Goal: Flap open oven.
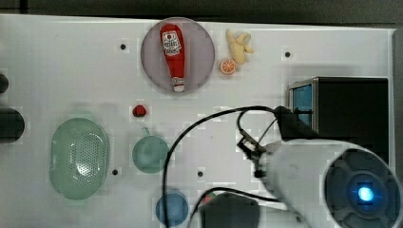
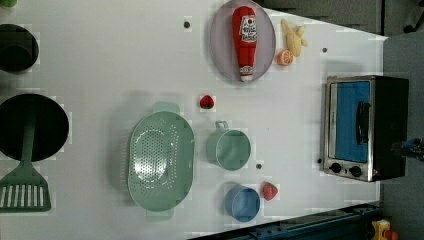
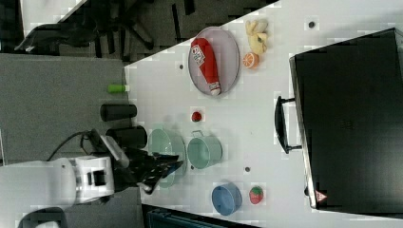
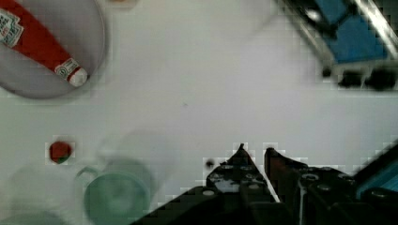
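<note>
The oven (image 2: 365,127) stands at the left view's right, its blue glass door shut flat, with a black bar handle (image 2: 362,122) and two black knobs. It is also in the top view (image 1: 347,109), the right view (image 3: 351,128) and the wrist view (image 4: 352,42). My gripper (image 4: 256,150) hangs above the bare white table, apart from the oven. Its fingertips stand close together with only a narrow gap and nothing between them. In the top view my gripper (image 1: 281,113) overlaps the oven's front edge. The right view has my gripper (image 3: 177,166) over the green colander's near end.
A ketchup bottle (image 2: 245,40) lies on a grey plate (image 2: 220,60), with a banana (image 2: 292,37) and an orange slice (image 2: 285,57) beside it. A green colander (image 2: 160,160), green pot (image 2: 230,147), blue bowl (image 2: 242,202), two strawberries and a black pan (image 2: 30,127) share the table.
</note>
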Action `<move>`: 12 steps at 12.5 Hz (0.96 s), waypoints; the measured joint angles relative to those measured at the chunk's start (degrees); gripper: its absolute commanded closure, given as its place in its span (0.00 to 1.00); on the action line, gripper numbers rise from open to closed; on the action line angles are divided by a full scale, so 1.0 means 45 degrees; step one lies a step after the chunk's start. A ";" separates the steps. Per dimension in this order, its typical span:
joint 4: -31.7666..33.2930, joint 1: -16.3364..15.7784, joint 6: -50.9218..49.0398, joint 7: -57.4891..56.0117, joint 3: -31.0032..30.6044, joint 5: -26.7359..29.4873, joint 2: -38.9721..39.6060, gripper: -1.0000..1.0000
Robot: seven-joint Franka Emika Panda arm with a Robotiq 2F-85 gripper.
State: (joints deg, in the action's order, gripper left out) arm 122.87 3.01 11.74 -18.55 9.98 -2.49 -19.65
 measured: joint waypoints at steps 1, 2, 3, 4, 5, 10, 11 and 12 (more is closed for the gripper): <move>0.0075 0.0020 0.0642 -0.1048 0.0336 -0.0234 0.0096 0.82; 0.0249 0.0053 0.1161 -0.2120 0.0675 -0.0369 0.0183 0.82; 0.0348 0.0189 0.1661 -0.3171 0.0956 -0.0488 0.0379 0.82; 0.0373 0.0359 0.2178 -0.4153 0.1186 -0.0650 0.0671 0.82; 0.0448 0.0448 0.2774 -0.4986 0.1447 -0.0776 0.0970 0.82; 0.0920 0.0605 0.5199 -0.8735 0.2815 -0.1030 0.3099 0.82; 0.0920 0.0662 0.5690 -0.9307 0.2967 -0.1037 0.3578 0.82; 0.0945 0.0736 0.6194 -0.9655 0.3039 -0.1046 0.4030 0.82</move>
State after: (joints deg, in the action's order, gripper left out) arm 127.13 6.33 39.61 -62.00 23.65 -7.20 -1.52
